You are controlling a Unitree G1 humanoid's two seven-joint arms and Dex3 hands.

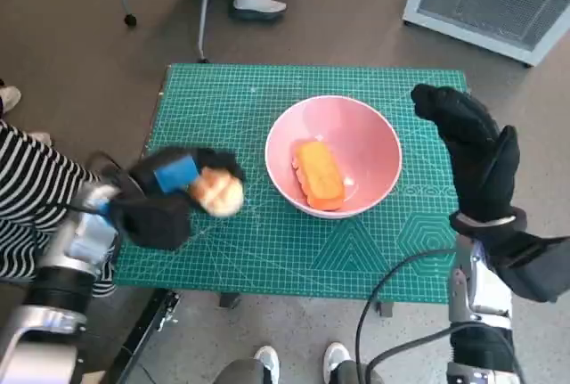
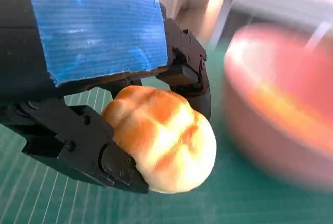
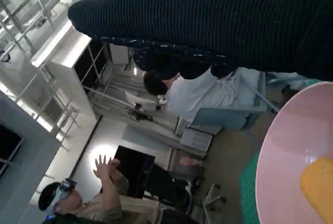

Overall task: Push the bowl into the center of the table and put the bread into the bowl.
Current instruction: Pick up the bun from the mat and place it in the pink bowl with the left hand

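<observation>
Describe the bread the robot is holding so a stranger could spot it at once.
On the green cutting mat, left of the pink bowl, the left hand grips a round golden bread roll. The orange oblong piece lies inside the bowl instead.

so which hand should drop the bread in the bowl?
Left. The left hand already holds the bread just beside the bowl. The right hand holds nothing, raised at the bowl's far side.

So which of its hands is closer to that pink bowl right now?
The left hand, holding the bread roll just beside the bowl's rim. The right hand is farther off on the other side, raised and empty.
</observation>
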